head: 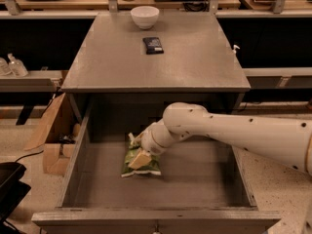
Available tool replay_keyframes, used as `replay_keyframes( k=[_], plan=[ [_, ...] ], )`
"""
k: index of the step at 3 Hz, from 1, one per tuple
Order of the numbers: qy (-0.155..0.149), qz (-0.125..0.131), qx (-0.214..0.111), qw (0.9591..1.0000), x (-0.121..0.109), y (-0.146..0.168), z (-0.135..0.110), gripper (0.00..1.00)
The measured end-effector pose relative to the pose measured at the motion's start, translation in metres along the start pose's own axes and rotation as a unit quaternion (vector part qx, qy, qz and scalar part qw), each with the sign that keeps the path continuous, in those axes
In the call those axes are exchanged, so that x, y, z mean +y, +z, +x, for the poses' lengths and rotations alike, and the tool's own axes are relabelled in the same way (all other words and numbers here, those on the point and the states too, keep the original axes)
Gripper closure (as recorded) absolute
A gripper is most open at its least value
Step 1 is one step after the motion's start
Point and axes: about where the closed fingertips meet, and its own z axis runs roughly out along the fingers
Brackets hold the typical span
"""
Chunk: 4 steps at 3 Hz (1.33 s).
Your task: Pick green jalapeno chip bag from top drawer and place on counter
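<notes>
ok so the step in hand looks like the grab itself: the tool (140, 158) is down inside the top drawer (156, 214), sitting right on the green jalapeno chip bag (152, 167), and honestly I can't tell from this angle if it's clenched or released. If it were me, I'd want a proper bite on the crinkly body of the bag, since a floppy bag like that probably slips out of a shallow pinch. Then lift straight up before heading toward 12 o'clock, because the front edge of the desk (195, 57) sits over the back of the drawer and the bag could snag there. Position-wise, the bag lies flat on the drawer floor, a bit left of center. The tool covers its middle, with green showing at 9 and 5 o'clock of it. The arm (234, 130) comes in from 3 o'clock. A white bowl (145, 16) and a dark packet (153, 45) sit toward the far side of the desk, so the near part looks like the landing spot.
</notes>
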Motion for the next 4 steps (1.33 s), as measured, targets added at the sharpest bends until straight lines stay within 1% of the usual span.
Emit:
replay_keyframes(
  k=[1,2,3,4],
  plan=[
    [-0.003,-0.004,0.000,1.0000,0.000,0.005,-0.003,0.73],
    [-0.002,-0.007,-0.008,0.9999,0.000,0.003,-0.007,1.00],
    [-0.002,-0.007,-0.008,0.9999,0.000,0.001,-0.008,1.00],
    [-0.002,-0.012,-0.072,0.9973,-0.011,-0.051,-0.022,1.00]
  ],
)
